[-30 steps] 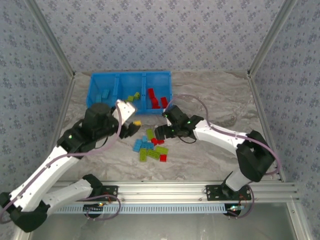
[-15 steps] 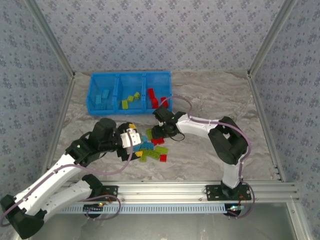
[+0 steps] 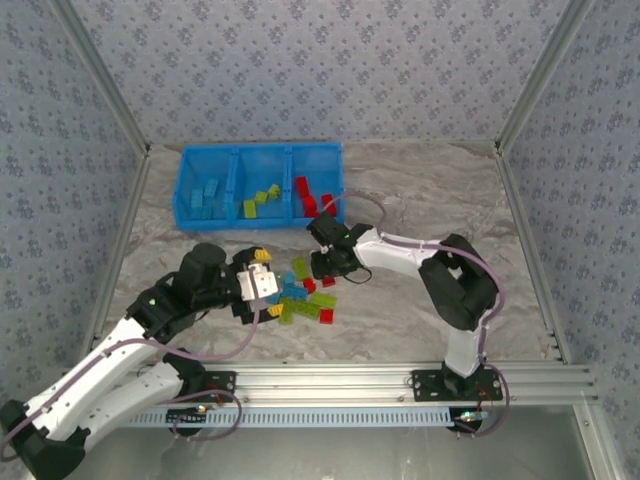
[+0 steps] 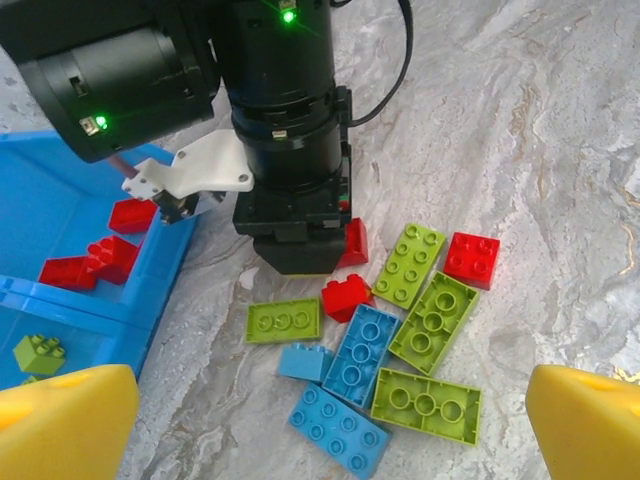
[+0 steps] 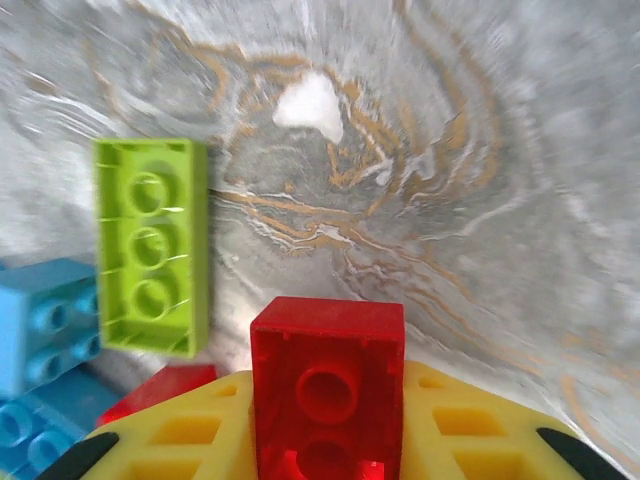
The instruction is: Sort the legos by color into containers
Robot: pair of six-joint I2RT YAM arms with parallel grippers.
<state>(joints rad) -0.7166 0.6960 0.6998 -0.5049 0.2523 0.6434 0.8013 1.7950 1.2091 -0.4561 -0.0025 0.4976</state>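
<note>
Red, lime, light-blue legos (image 4: 426, 405); blue containers (image 3: 236, 178); grey-marbled table (image 3: 430, 190).

A laboratory-style robot test cell was indicated. A marble-patterned desk (image 3: 430, 190) was enclosed at the top, left and right of the frame by patterned panels (image 3: 320, 70) held in aluminium struts (image 3: 541, 75). Two robot arms (image 3: 110, 350) were bolted to a slotted rail (image 3: 340, 380) along the bottom.

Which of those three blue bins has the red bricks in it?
The rightmost bin in the overhead view holds red bricks; the middle bin holds green bricks, the left bin light blue bricks.
</note>
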